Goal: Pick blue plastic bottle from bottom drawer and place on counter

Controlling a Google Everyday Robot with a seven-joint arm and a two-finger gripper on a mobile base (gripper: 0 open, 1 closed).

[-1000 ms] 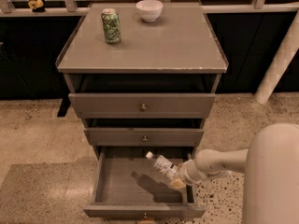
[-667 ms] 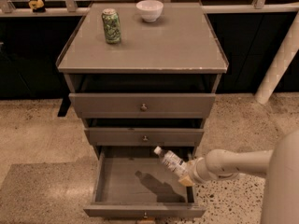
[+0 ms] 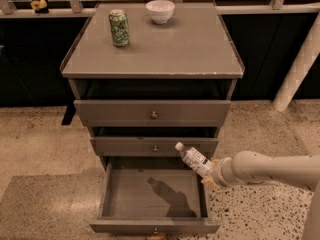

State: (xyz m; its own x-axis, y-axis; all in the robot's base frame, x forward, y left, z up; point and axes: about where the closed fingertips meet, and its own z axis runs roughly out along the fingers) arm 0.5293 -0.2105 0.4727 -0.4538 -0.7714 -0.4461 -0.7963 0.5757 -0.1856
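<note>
Above open bottom drawer (image 3: 155, 226) on speckled floor (image 3: 40, 134), gripper (image 3: 211, 176) jaws clamp blue plastic bottle (image 3: 194, 159).

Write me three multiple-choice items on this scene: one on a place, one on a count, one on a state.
1. Where is the blue plastic bottle?
A) In the gripper, in the air by the right side of the bottom drawer
B) Lying flat on the drawer's floor
C) On the speckled floor

2. How many things stand on the counter?
A) None
B) Two
C) Four

3. The bottom drawer is:
A) Shut
B) Taken out of the cabinet
C) Pulled open

Key:
1 A: the bottle sits tilted at the arm's end, cap up, clear of the drawer floor.
2 B: only a green can and a white bowl stand there.
3 C: the drawer's inside shows.
</note>
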